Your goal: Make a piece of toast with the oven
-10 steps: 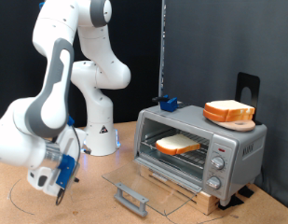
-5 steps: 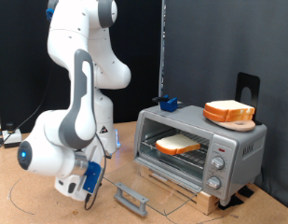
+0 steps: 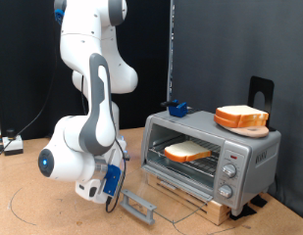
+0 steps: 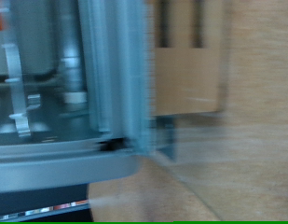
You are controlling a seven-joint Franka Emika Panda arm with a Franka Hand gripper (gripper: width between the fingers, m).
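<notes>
The silver oven (image 3: 251,157) stands at the exterior view's right with its glass door (image 3: 161,196) folded down flat, handle (image 3: 139,207) at the front. A piece of toast (image 3: 187,151) lies on the wire rack inside. A second slice (image 3: 241,117) sits on a pale pink plate on the oven's roof. My gripper (image 3: 111,186) hangs low over the table, just to the exterior view's left of the door handle, with nothing seen between its fingers. The wrist view is blurred and shows the oven's silver edge (image 4: 111,84) close up, with no fingers visible.
The oven rests on a wooden board (image 3: 227,209), seen as a brown block in the wrist view (image 4: 190,79). A small blue object (image 3: 176,108) sits on the oven's roof. A black stand (image 3: 261,90) is behind it. A cable (image 3: 24,211) loops over the table at the left.
The arm has swung towards the exterior view's right, staying low over the table. The gripper has come from the far left to just beside the open door's handle.
</notes>
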